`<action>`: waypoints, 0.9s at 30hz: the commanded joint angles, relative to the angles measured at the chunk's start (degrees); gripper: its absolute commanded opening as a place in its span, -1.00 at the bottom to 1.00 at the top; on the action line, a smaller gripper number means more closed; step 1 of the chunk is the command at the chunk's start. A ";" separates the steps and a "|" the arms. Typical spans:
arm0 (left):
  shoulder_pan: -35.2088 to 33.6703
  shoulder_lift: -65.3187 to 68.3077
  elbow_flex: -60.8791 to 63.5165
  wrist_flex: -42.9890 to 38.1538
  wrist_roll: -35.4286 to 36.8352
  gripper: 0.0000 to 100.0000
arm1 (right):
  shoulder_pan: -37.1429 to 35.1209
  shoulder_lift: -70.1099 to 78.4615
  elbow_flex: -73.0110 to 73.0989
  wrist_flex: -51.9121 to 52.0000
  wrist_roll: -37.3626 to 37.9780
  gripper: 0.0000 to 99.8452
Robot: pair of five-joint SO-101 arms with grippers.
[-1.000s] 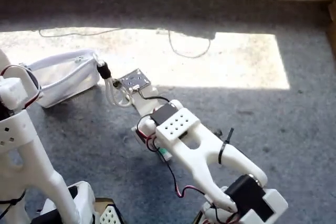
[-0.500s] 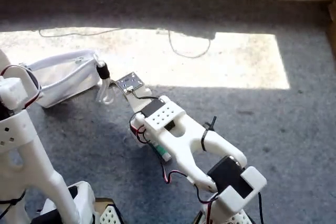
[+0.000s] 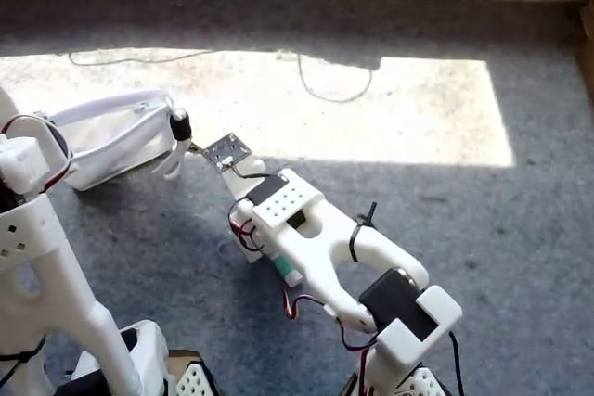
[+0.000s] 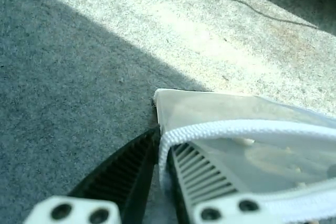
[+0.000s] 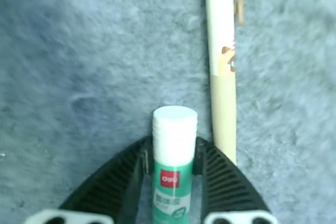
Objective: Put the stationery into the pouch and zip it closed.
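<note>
A white and green glue stick (image 5: 173, 145) stands between the jaws of my right gripper (image 5: 173, 144), which is closing on it just above the grey carpet. Close beside it a beige pencil (image 5: 220, 66) lies on the carpet. In the high view the glue stick's green end (image 3: 286, 271) pokes out under the right arm (image 3: 306, 224). The white pouch (image 3: 107, 136) lies at the far left, with a black zip pull (image 3: 179, 125) and a white loop at its right end. My left gripper (image 4: 157, 136) is shut on the pouch's corner (image 4: 220, 108) by its white zip tape.
Grey carpet covers the floor, with a sunlit band (image 3: 399, 108) across the back. A thin cable (image 3: 325, 92) trails over that band. The left arm's white frame (image 3: 37, 257) stands at the near left.
The right arm has moved down, its elbow moving left and toward the back. The pouch's white loop has shifted left.
</note>
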 commanded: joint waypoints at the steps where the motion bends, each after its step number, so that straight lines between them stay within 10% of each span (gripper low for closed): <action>1: -0.57 -0.84 -0.92 0.09 0.44 -0.99 | -0.48 -0.40 -2.42 -0.66 1.32 -0.99; 27: 12.18 -0.75 -1.10 -1.76 2.73 -0.99 | 11.91 -33.98 1.10 6.90 1.14 -0.98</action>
